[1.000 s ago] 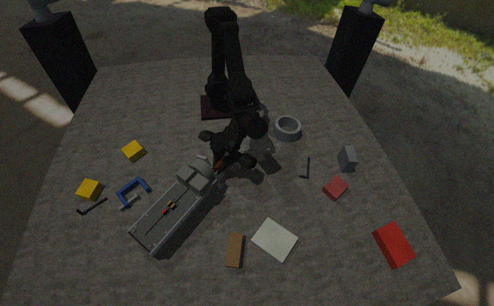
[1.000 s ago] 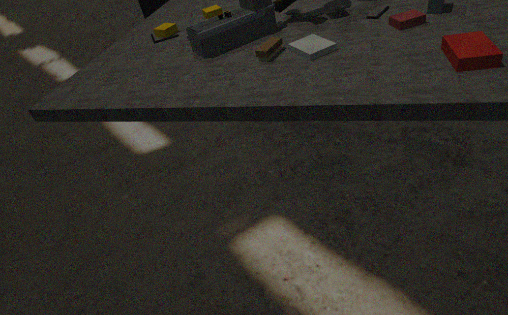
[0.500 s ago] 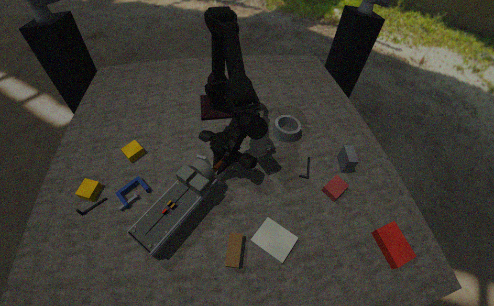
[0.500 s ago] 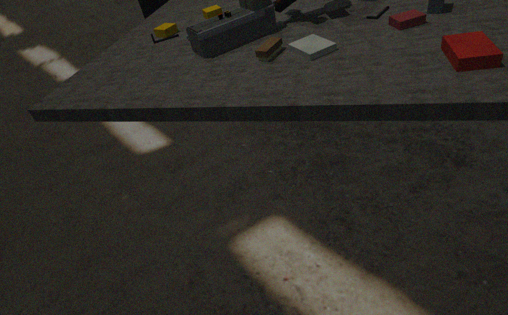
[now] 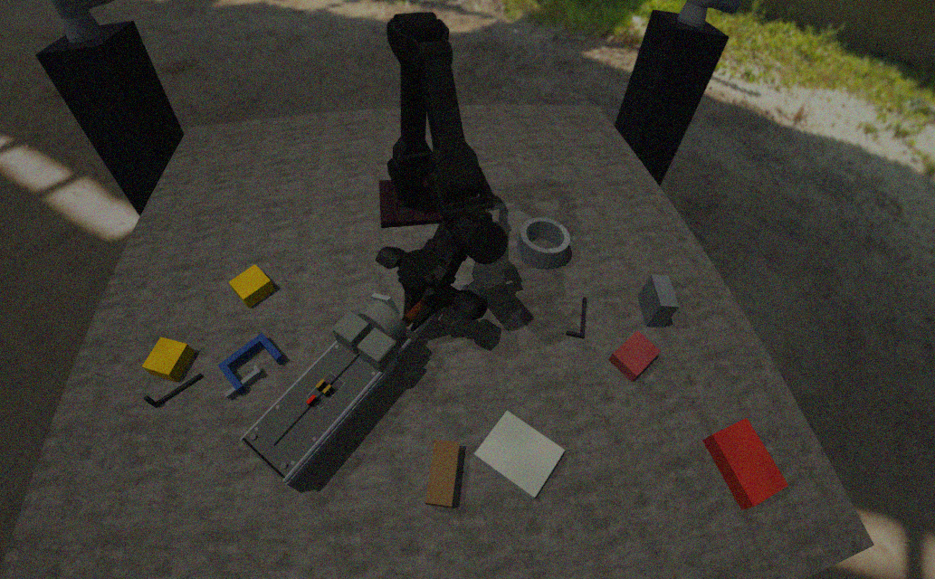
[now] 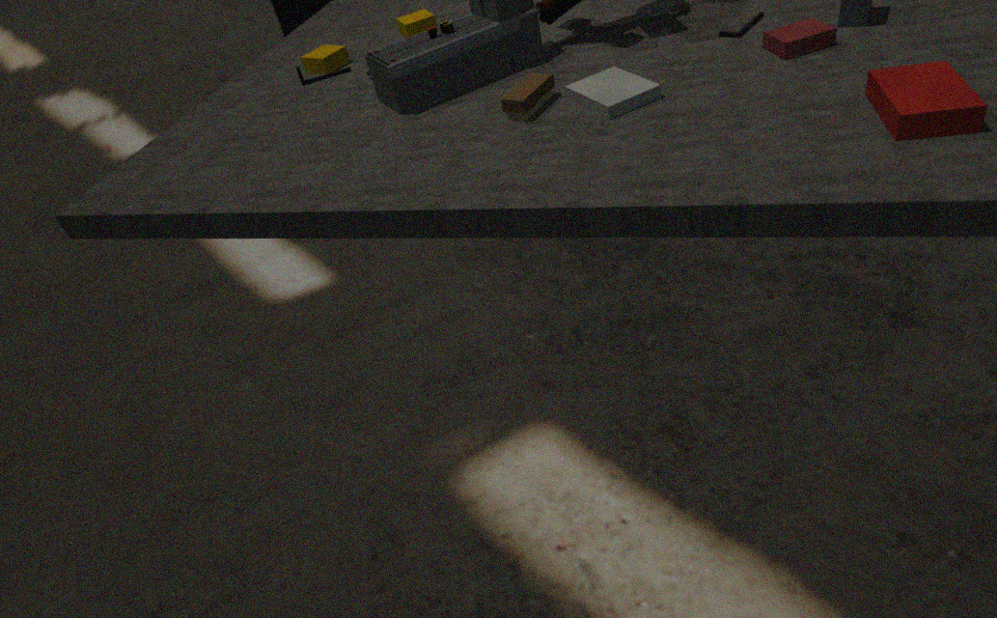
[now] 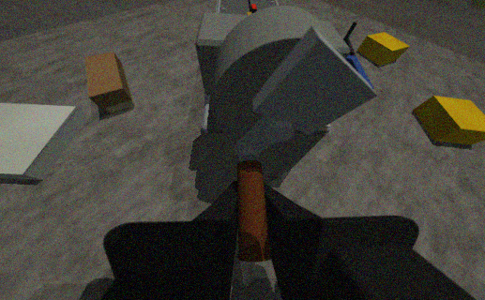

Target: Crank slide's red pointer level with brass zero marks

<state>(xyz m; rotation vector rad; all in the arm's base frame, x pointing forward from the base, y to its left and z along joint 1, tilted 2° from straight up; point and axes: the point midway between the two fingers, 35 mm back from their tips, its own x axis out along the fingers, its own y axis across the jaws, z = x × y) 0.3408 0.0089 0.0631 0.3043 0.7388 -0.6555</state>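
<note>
The grey machine (image 5: 298, 424) (image 6: 456, 65) lies slantwise on the table, with a slot along its top. The slide's red pointer (image 5: 311, 400) (image 6: 432, 33) (image 7: 253, 7) stands beside the brass zero marks (image 5: 324, 387) (image 6: 447, 27), a little toward the machine's far-from-crank end, not level with them. At the other end are grey blocks and a round grey housing (image 7: 266, 47). My gripper (image 7: 247, 186) (image 5: 413, 312) is shut on the crank's orange-brown handle (image 7: 251, 206), which stands out from the crank arm toward me. The gripper hides part of the crank in the top view.
Two yellow blocks (image 5: 251, 284) (image 5: 168, 357), a blue bracket (image 5: 240, 354) and a black hex key (image 5: 176, 389) lie left of the machine. A brown block (image 5: 443, 472) and white slab (image 5: 519, 452) lie to its right. A grey ring (image 5: 544, 252) stands near the arm.
</note>
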